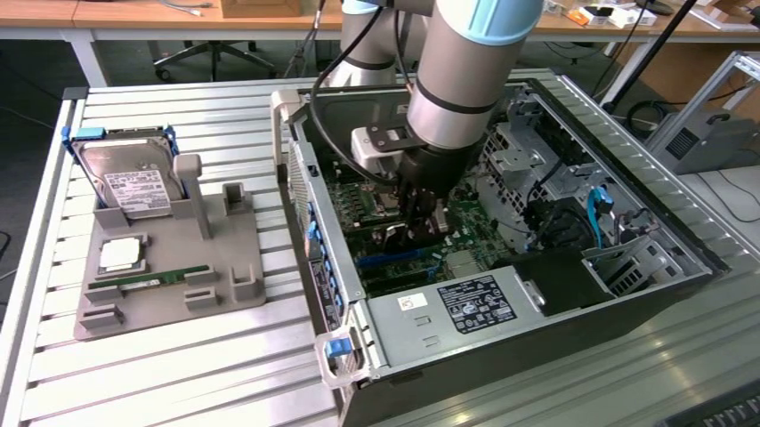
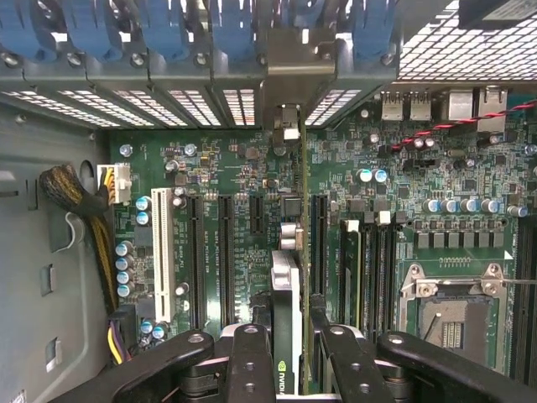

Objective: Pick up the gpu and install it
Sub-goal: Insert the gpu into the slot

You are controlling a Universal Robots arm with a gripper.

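gpu placed from big to small: slatted worktop, open computer case on it, grey tray alongside carrying a hard drive, then the green motherboard, over whose slots it stands edge-on, clamped on both faces by the pincer.

Ribbed dull-silver aluminium for the table. Matt grey plastic on the holder, centre left of the exterior view; shiny bare metal plus a white paper label on the hard drive. Unpainted sheet metal along the case. Glossy green lacquer over the motherboard, blue plastic clips. Matt black fingers on the gripper; satin grey edge on the gpu.
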